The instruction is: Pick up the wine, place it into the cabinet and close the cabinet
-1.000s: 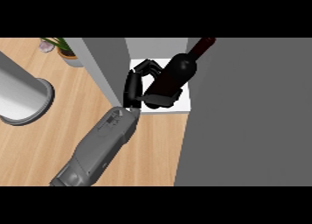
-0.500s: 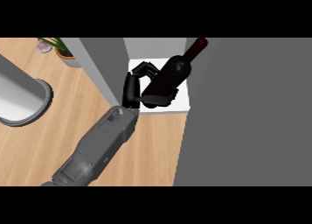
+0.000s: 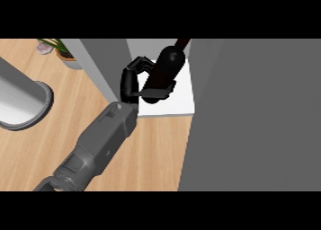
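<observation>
The dark wine bottle (image 3: 168, 67) is held over the cabinet's white shelf (image 3: 179, 105), its neck pointing to the upper right. My left hand (image 3: 131, 81) is around the bottle from its left side. Its fingers (image 3: 140, 63) are curled around the glass, holding it. The thumb (image 3: 153, 94) lies against the bottle's base. The cabinet's grey door (image 3: 256, 112) stands open and fills the right side of the head view. My right hand does not show.
The cabinet's grey side wall (image 3: 100, 67) rises right beside my wrist. A large grey cylinder (image 3: 16, 99) stands on the wooden counter (image 3: 149, 152) at the left, and a potted plant (image 3: 62, 53) sits at the back left.
The bottle has gone deeper into the cabinet and is more upright. My fingers still grip it.
</observation>
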`<state>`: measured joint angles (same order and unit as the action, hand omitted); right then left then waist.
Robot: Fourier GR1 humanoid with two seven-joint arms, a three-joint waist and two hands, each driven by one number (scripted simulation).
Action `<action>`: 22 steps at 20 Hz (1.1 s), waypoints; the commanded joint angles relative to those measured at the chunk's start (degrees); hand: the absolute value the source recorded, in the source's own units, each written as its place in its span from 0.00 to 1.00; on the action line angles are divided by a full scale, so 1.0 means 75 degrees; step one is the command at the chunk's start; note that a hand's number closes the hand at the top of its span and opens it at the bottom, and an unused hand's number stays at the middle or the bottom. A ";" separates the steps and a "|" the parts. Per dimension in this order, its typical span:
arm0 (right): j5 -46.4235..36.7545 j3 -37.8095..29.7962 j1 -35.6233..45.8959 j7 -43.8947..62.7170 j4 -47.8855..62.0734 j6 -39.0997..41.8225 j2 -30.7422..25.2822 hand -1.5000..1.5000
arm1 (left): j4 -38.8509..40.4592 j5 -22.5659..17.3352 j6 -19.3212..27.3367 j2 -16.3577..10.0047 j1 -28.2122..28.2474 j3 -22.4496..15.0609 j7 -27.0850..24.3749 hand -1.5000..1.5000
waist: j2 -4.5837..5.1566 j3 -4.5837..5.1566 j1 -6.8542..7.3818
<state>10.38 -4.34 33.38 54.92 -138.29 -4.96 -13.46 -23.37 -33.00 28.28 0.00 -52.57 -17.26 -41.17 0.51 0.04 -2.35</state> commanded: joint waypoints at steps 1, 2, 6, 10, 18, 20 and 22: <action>0.0432 0.0078 0.0390 0.0122 0.0114 0.0012 0.0010 0.00 | 0.0939 -0.0171 -0.0210 0.0000 -0.0758 0.0469 -0.0015 1.00 | 0.0070 0.0007 -0.0086; 0.0165 0.0385 0.0252 0.0171 -0.0179 -0.0166 0.0209 0.00 | 0.0901 -0.0287 -0.0070 0.0000 -0.0870 0.0376 0.0126 1.00 | 0.0049 0.0007 -0.0121; 0.0432 0.0135 0.0071 0.0212 -0.0373 -0.0062 0.0124 0.00 | 0.1306 -0.0224 -0.0169 -0.0003 -0.1028 0.0520 -0.0118 1.00 | 0.0039 0.0003 -0.0112; 0.0524 0.0095 -0.0265 0.0142 -0.0615 0.0061 0.0145 0.00 | 0.1811 -0.0008 -0.0055 -0.0182 -0.1398 0.0636 -0.0230 1.00 | 0.0052 -0.0003 -0.0143; 0.0439 0.0226 0.0145 0.0288 -0.0443 0.0029 0.0101 0.00 | 0.2627 0.0380 0.0795 -0.0131 -0.1818 0.0462 -0.0035 1.00 | 0.0103 0.0005 -0.0292; 0.0596 0.0126 0.0124 0.0101 -0.0532 0.0070 0.0162 0.00 | 0.2701 0.0362 0.0568 -0.0213 -0.1722 0.0500 -0.0018 1.00 | 0.0136 0.0002 -0.0347; 0.0514 0.0127 0.0248 0.0018 -0.0302 0.0049 0.0185 0.00 | 0.2765 0.0310 0.0733 -0.0080 -0.1613 0.0588 -0.0128 1.00 | 0.0170 0.0006 -0.0364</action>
<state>11.60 -3.16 34.91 53.92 -137.75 -4.27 -12.29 -4.18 -31.04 33.20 -0.81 -65.44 -13.03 -41.43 1.49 0.05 -4.69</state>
